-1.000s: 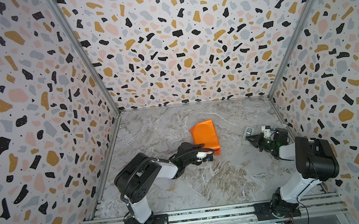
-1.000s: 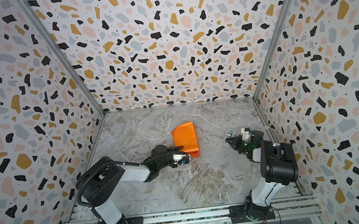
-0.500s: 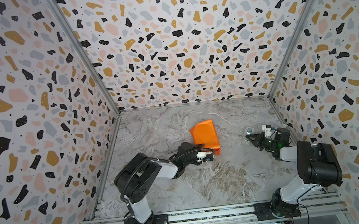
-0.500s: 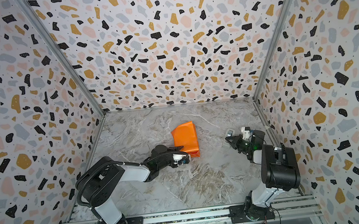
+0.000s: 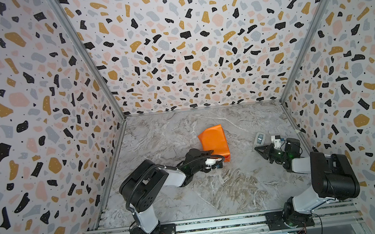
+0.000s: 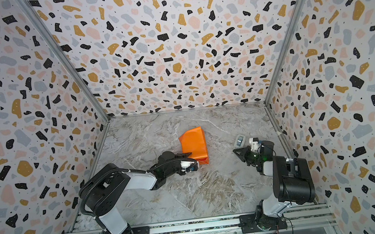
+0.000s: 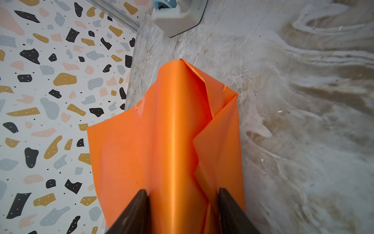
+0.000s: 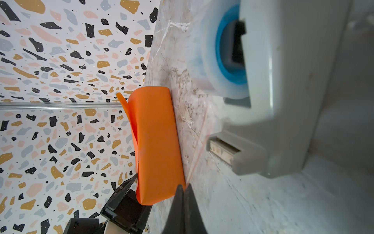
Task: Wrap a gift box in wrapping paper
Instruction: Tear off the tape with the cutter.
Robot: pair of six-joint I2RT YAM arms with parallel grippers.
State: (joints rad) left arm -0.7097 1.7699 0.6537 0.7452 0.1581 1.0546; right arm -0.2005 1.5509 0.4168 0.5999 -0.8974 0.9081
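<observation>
Two grippers engaged. The left gripper (image 7: 182, 194) is clamped on the near end of the wrapping paper (image 5: 214, 141), with its dark fingers (image 7: 137, 208) pressing the folded bundle from either side. This is probably to pin the overlapped flaps so they cannot spring open before they are fixed. The gift box is not visible in any view and is judged to sit inside the paper. The bundle lies mid-table with only its orange face showing. The right gripper (image 5: 257, 149) is well apart to the right, just near of the tape dispenser (image 5: 259, 138). Its jaws are pinched together, apparently on a thin clear tape strip (image 8: 197, 145) that runs from the dispenser to its tips, so tape looks ready for the seam. The paper is smooth and glossy, with a bright highlight along a rounded ridge. Its creases are soft rather than sharp, and one flap stands loosely off the left side, so the fold is not yet tight. The dispenser is a blocky pale grey plastic piece with a blue-cored roll and a serrated cutter. The table (image 5: 213, 190) is matte, with a grey-brown marble pattern.
</observation>
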